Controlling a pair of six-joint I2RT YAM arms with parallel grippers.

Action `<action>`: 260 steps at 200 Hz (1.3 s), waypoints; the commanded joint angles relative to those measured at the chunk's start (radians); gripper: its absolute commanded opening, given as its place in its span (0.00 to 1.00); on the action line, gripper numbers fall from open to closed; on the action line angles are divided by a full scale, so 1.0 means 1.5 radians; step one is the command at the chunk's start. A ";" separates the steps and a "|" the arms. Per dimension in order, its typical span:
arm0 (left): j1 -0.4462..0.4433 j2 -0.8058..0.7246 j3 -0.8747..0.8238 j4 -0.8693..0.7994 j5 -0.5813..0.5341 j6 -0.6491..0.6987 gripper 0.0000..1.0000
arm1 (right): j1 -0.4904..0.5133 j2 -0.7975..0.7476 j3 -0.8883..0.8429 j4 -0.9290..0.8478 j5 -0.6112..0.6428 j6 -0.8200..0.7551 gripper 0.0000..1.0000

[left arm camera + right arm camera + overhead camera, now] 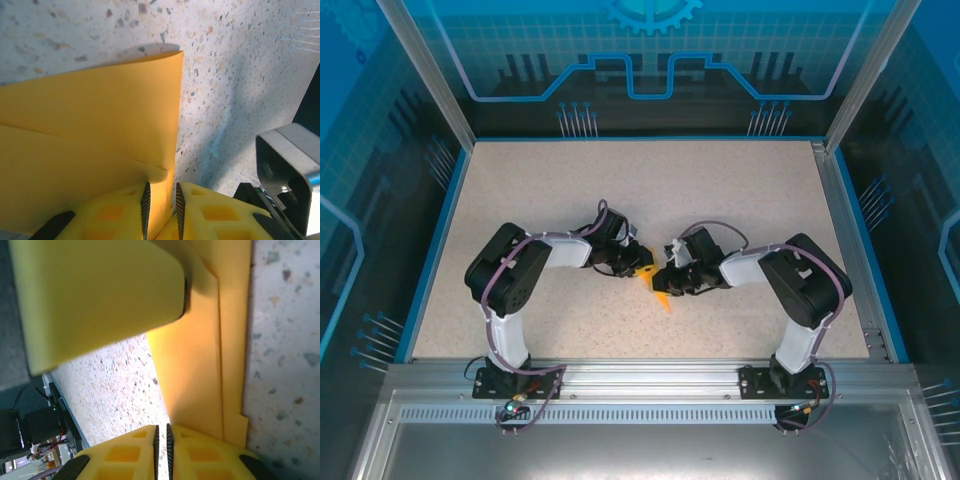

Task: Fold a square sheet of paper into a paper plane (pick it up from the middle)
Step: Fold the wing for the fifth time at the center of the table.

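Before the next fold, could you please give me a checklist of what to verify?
1. Left gripper clamped on the paper: not ok, part open.
2. Right gripper closed on the paper's edge: not ok, slightly open.
3. Folded flap's edge straight: ok.
4. Paper lifted clear of the table: cannot tell.
5. Room between the grippers for another fold: not ok, they nearly touch.

Bright even light, faint shadows on table (740, 200), sheet of paper (90, 125) glowing saturated, wrist-view foreground blurred.
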 commanded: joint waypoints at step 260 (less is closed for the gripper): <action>-0.124 -0.033 0.285 -0.605 -0.357 -0.052 0.88 | -0.030 -0.342 -0.036 -0.266 0.294 -0.032 0.62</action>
